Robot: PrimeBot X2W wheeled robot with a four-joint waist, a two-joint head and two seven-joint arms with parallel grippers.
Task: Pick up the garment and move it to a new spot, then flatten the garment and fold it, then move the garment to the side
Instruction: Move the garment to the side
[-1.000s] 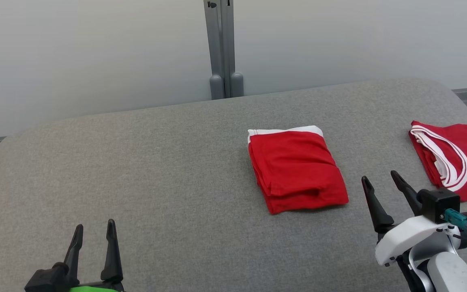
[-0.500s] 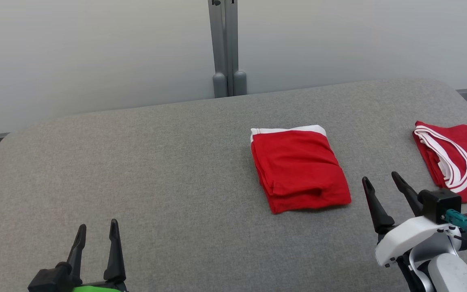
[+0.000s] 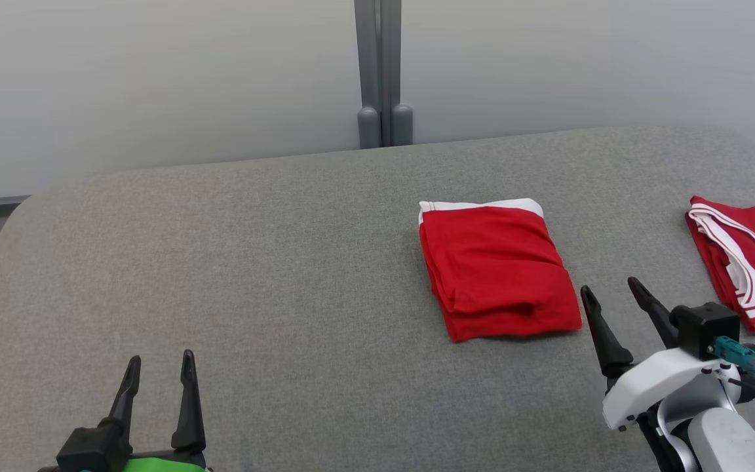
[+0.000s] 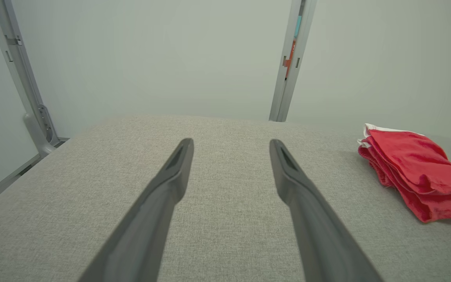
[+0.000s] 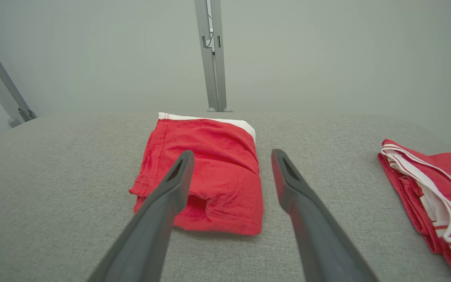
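A red garment (image 3: 499,269) with a white band along its far edge lies folded in a compact rectangle right of the middle of the grey table (image 3: 253,262). My right gripper (image 3: 608,284) stands open just right of its near corner, above the table and holding nothing. In the right wrist view the garment (image 5: 210,168) lies ahead of the right gripper (image 5: 232,152), partly behind the left finger. My left gripper (image 3: 160,357) is open at the near left, far from the cloth. The left wrist view has the left gripper (image 4: 230,141) over bare table and the garment (image 4: 417,172) at the right.
A second red garment (image 3: 744,262) with white stripes lies folded at the table's right edge, also in the right wrist view (image 5: 433,184). A grey post (image 3: 381,65) stands against the pale wall behind the table. Bare table spreads across the left half.
The whole picture has slid to the right, so the camera has turned. Both grippers stay open and the garments lie as before.
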